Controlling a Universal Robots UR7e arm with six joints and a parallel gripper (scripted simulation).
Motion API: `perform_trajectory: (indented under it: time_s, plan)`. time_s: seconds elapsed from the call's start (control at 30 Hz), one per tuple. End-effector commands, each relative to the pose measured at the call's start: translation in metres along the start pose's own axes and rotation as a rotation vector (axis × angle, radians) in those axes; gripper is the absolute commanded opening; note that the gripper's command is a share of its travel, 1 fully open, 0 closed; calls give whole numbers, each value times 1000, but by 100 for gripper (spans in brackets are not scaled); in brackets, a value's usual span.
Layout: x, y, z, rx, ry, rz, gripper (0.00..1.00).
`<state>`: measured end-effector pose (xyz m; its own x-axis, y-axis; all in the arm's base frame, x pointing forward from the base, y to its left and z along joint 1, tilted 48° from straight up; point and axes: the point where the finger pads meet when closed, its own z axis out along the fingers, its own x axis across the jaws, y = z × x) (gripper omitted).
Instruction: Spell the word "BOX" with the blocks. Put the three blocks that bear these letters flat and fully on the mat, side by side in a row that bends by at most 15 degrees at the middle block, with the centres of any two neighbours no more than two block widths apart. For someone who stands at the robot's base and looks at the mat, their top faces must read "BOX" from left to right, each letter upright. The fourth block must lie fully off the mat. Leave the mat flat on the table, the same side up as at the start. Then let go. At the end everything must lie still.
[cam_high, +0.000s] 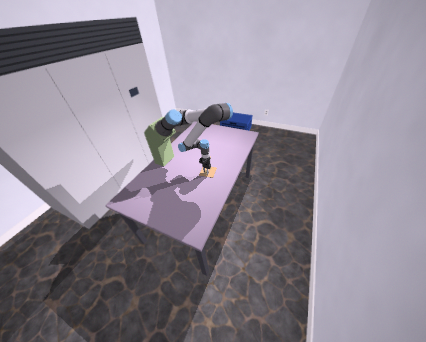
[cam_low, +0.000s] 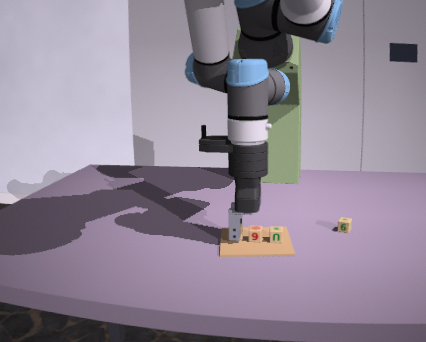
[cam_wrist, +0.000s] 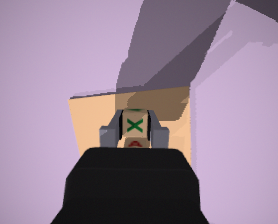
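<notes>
Okay, from the near side, a smooth matte lilac table (cam_high: 230, 150) (cam_low: 325, 280) (cam_wrist: 40, 60) is seen, its front edge crossed by a soft curve in the exterior view. Stone-patterned floor (cam_high: 275, 200) (cam_low: 40, 320), dark with tan joints, is seen below. A thin tan mat (cam_high: 213, 172) (cam_low: 260, 250) (cam_wrist: 90, 115), flat and four-sided, is laid on the table. Across its middle, three pale cubes are lined up. As seen from the robot's base, the X block (cam_low: 242, 231) (cam_wrist: 135, 125) is placed at the right, its green letter shown on top; its contact with the mat is hidden. Next to it is set the middle block (cam_low: 255, 235) (cam_wrist: 136, 143), marked with a red 9 on its side and a red round shape on top. At the left, the block with a green U-like side mark (cam_low: 276, 235) is placed; its top letter is too small to be read. The X block is gripped between the grey, flat-sided fingers of the gripper (cam_high: 206, 173) (cam_low: 235, 239) (cam_wrist: 135, 127). Off the mat, well apart, the loose block (cam_low: 344, 225) is rested on the table, a green 6 on its side. Farther back, the grey, blue-capped arm (cam_high: 196, 134) (cam_low: 247, 100) is carried by a boxy green pedestal (cam_high: 161, 147) (cam_low: 285, 150). Behind, smooth pale cabinet panels (cam_high: 75, 110) (cam_low: 332, 100) are seen.
</notes>
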<state>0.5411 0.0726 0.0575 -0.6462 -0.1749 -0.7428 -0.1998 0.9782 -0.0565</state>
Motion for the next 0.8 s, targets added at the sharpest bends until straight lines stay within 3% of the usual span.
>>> perform_trajectory:
  time_s: [0.0, 0.77]
  plan:
    - [0, 0, 0, 0, -1, 0, 49]
    - [0, 0, 2, 0, -1, 0, 49]
